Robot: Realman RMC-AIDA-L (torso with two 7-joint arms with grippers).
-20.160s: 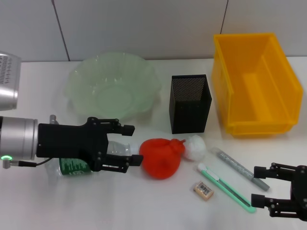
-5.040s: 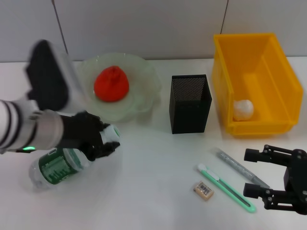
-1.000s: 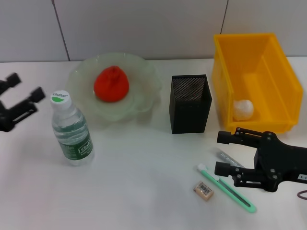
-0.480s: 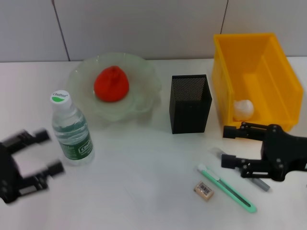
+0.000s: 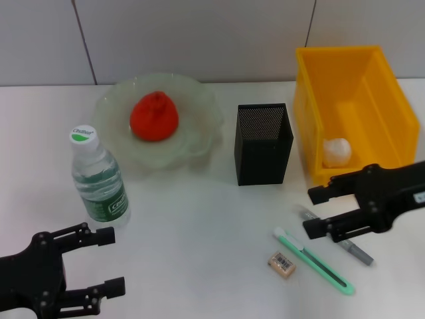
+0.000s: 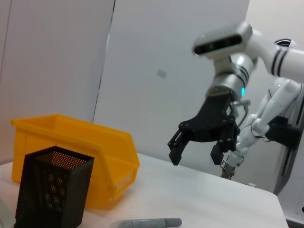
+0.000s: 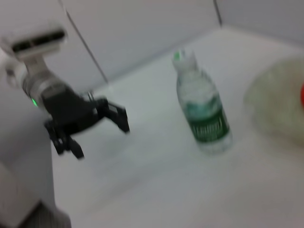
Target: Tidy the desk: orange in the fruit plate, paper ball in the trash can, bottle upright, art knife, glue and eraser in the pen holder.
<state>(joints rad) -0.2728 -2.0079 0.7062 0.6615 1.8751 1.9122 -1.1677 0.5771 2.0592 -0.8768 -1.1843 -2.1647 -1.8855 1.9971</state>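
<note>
Inside pale green scalloped fruit plate [image 5: 192, 126]: 1 red-orange orange [image 5: 153, 116]; yellow plastic trash can [image 5: 312, 100]: 1 white paper ball [image 5: 336, 151]; black mesh pen holder [image 5: 263, 143] (contents unseen). Left gripper [image 5: 106, 260] and right gripper [image 5: 312, 211] both spread, grasping nothing.

Yellow trash can [image 5: 372, 73]; black mesh pen holder [image 5: 263, 145]

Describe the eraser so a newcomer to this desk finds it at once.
Start at the yellow trash can on the robot's right, then look nearer the robot, past the black mesh pen holder, to the loose items lying on the white desk. The eraser is the small beige block with a printed sleeve, beside the long green art knife; it is the only short, blocky piece there.
</note>
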